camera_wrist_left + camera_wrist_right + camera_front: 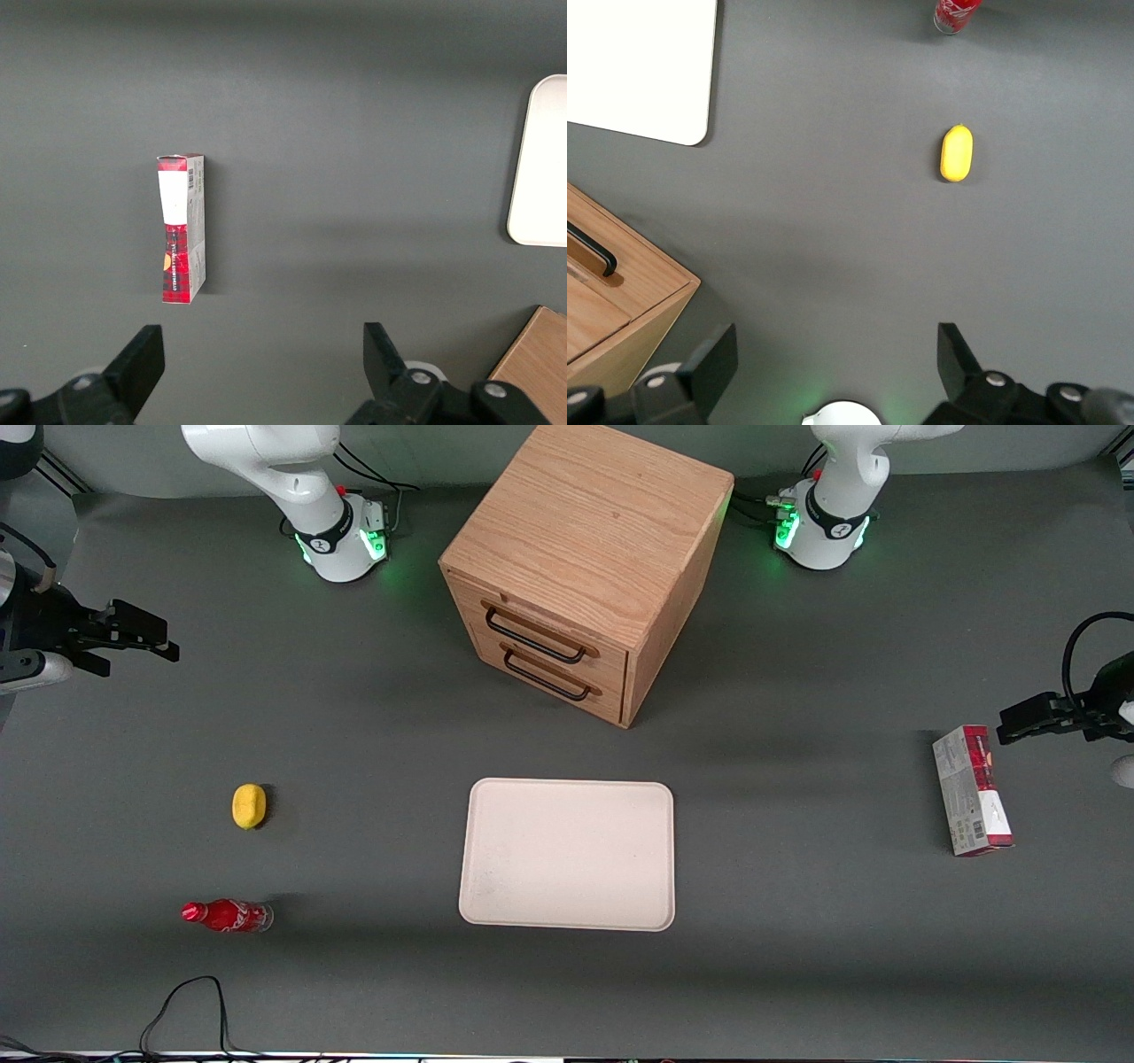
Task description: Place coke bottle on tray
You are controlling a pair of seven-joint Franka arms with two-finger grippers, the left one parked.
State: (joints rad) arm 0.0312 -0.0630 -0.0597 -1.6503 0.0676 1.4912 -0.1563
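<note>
The coke bottle (pixel 227 915) lies on its side on the grey table near the front camera, toward the working arm's end; only its base shows in the right wrist view (pixel 954 12). The cream-white tray (pixel 568 854) lies flat in the middle of the table, nothing on it; its corner shows in the right wrist view (pixel 638 66). My right gripper (pixel 142 638) is open and empty, held high above the table, much farther from the front camera than the bottle. Its fingers (pixel 713 363) stand wide apart.
A yellow lemon (pixel 249 806) lies between gripper and bottle, also in the right wrist view (pixel 957 152). A wooden drawer cabinet (pixel 585 567) stands farther from the camera than the tray. A red-and-grey carton (pixel 972 790) lies toward the parked arm's end. A black cable (pixel 186 1010) loops near the front edge.
</note>
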